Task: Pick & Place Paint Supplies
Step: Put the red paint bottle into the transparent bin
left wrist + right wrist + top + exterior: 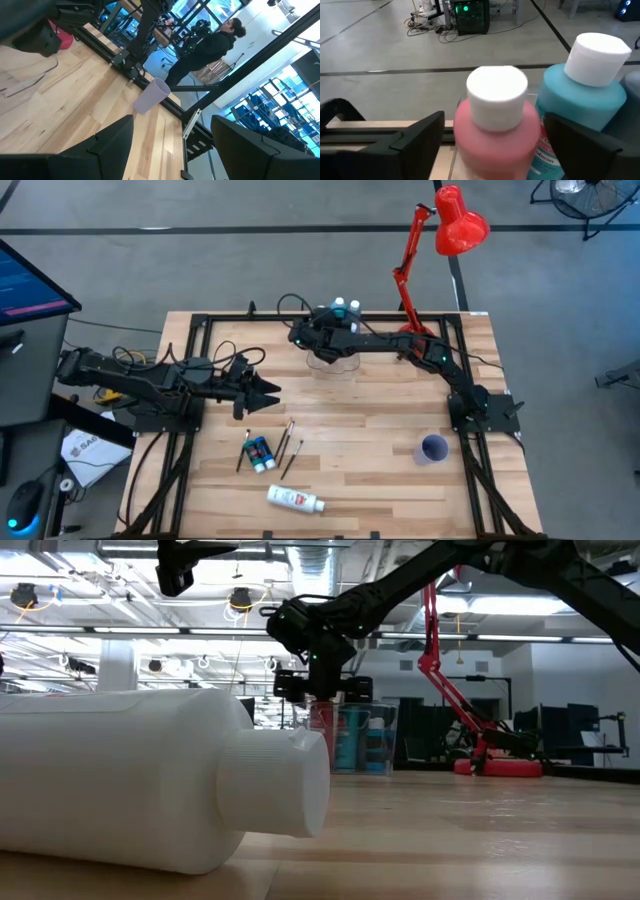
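Inspector: Right gripper (pixel 492 145)?
Clerk: Over the clear box (pixel 334 363), fingers wide either side of the pink bottle (pixel 496 131) standing by the blue bottle (pixel 580 95).
Inspector: Left gripper (pixel 268 391)?
Clerk: Wide, empty, above the brushes (pixel 288 444).

Overhead view straight down on the whole table (pixel 380 405), low view level at tabletop, white bottle (pixel 150 775) close, right wrist view tight on pink-red bottle (pixel 495 127) between its fingers, left wrist view past its fingers toward purple cup (pixel 151 96), also seen overhead.
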